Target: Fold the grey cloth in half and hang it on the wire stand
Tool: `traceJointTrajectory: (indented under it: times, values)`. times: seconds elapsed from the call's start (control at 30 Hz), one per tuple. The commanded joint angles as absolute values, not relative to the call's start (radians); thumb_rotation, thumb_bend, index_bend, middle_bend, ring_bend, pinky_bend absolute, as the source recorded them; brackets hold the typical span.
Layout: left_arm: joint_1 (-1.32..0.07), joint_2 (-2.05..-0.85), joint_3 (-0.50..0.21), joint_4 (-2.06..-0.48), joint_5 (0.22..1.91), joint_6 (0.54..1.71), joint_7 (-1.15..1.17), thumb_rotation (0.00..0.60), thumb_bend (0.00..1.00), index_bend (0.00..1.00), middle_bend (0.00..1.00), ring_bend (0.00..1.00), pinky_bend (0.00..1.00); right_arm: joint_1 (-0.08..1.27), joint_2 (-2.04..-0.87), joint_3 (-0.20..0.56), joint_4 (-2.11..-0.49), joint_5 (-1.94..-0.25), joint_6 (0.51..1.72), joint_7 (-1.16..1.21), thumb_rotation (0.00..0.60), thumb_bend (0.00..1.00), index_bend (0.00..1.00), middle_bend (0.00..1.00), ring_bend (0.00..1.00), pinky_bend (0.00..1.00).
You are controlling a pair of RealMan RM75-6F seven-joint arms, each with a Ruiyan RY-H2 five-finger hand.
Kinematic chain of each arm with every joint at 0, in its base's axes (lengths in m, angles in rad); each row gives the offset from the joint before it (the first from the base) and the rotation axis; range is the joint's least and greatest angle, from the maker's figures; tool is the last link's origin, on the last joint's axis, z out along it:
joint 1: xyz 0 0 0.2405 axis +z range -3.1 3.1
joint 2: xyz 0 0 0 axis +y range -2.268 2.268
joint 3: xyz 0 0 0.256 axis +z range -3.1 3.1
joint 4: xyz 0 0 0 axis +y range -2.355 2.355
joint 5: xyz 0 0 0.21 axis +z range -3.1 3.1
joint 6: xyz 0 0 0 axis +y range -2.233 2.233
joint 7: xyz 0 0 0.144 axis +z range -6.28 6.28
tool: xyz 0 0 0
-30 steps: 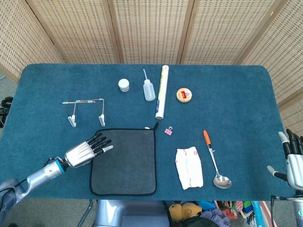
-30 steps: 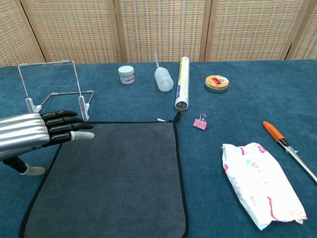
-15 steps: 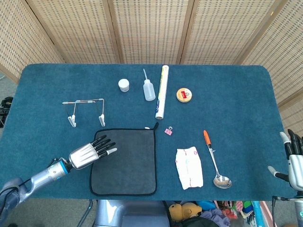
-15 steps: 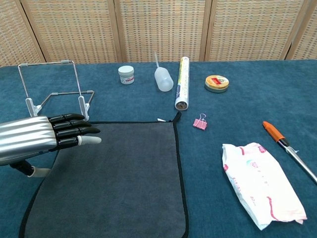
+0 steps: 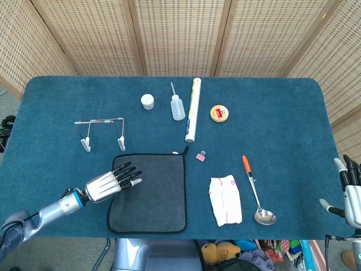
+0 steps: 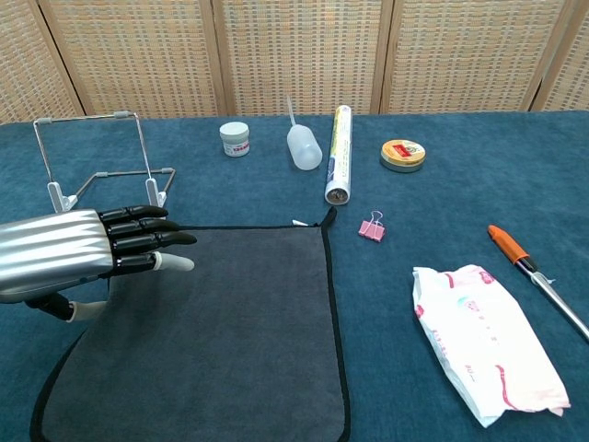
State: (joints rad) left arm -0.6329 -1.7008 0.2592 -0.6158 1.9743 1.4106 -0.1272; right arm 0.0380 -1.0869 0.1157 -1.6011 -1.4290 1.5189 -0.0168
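The grey cloth (image 5: 152,192) (image 6: 230,331) lies flat and unfolded near the table's front edge, black-trimmed, with a small loop at its far right corner. My left hand (image 5: 110,183) (image 6: 83,253) rests on the cloth's left edge, fingers stretched out and apart, holding nothing. The wire stand (image 5: 101,132) (image 6: 101,170) stands upright just beyond the cloth's far left corner. At the far right edge of the head view my right hand (image 5: 351,189) is raised off the table with fingers straight and nothing in it.
Behind the cloth lie a white jar (image 5: 147,101), a squeeze bottle (image 5: 177,106), a white roll (image 5: 193,110) and a round tin (image 5: 219,113). To its right are a pink clip (image 5: 201,156), a wipes packet (image 5: 225,200) and an orange-handled spoon (image 5: 255,192).
My left hand has slid a little rightward at the cloth's left edge. The right hand has stayed still. The cloth's left edge has moved a little.
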Motion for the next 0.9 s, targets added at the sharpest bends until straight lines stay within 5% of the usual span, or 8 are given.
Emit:
traceJointTrajectory:
  times: [0.03, 0.5, 0.77, 0.9]
  values:
    - [-0.638, -1.693, 0.263, -0.628, 1.974, 1.404, -0.116, 0.600, 0.37, 0.13, 0.00, 0.00, 0.00, 0.038, -1.087, 0.115, -1.602, -1.430, 1.519, -0.017, 0.600, 0.00, 0.00, 0.00, 0.00, 0.00]
    - [-0.646, -1.678, 0.266, -0.665, 1.965, 1.404, -0.095, 0.600, 0.46, 0.25, 0.00, 0.00, 0.00, 0.039, -1.083, 0.113, -1.605, -1.430, 1.513, -0.014, 0.600, 0.00, 0.00, 0.00, 0.00, 0.00]
    - [-0.644, -1.680, 0.269, -0.668, 1.964, 1.407, -0.092, 0.600, 0.46, 0.59, 0.00, 0.00, 0.00, 0.039, -1.082, 0.112, -1.606, -1.431, 1.513, -0.009, 0.600, 0.00, 0.00, 0.00, 0.00, 0.00]
    - [-0.643, -1.681, 0.268, -0.669, 1.961, 1.407, -0.088, 0.600, 0.46, 0.64, 0.00, 0.00, 0.00, 0.039, -1.081, 0.111, -1.608, -1.433, 1.513, -0.008, 0.600, 0.00, 0.00, 0.00, 0.00, 0.00]
